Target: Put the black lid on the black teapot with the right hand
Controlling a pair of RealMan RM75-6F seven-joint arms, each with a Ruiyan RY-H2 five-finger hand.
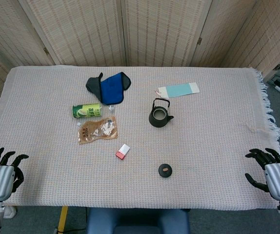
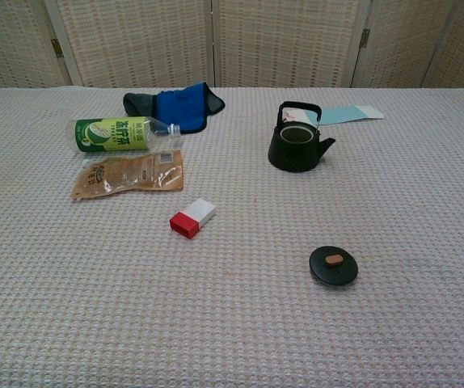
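Meanwhile, both hands idle at bottom corners of head view: left hand lower left, right hand lower right, fingers spread, holding nothing. Black lid lay flat on cloth-covered table, lower centre, brown knob up, well apart from right hand. Black teapot stood upright at mid frame, uncovered, handle raised. Pale blue card beyond teapot. Green bottle, brown pouch, blue mitt left of centre; red-and-white box near lid.
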